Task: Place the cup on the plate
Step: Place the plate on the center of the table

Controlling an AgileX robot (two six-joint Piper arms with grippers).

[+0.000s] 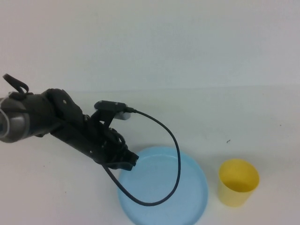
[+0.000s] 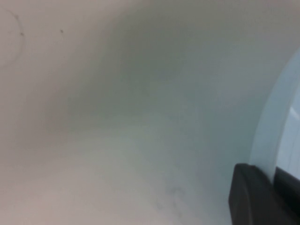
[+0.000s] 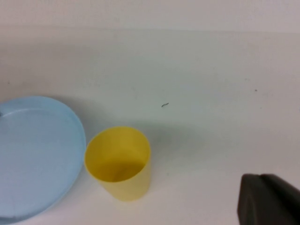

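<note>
Sitting upright on the bench (image 1: pixel 262 112), cup (image 1: pixel 238 182) is just right of plate (image 1: pixel 163 190), apart. Left gripper (image 1: pixel 127 161) is at plate's left rim, shut. Right gripper (image 3: pixel 269 199) well away from cup, shut. Suggest grasping cup upright and placing at plate centre.
</note>
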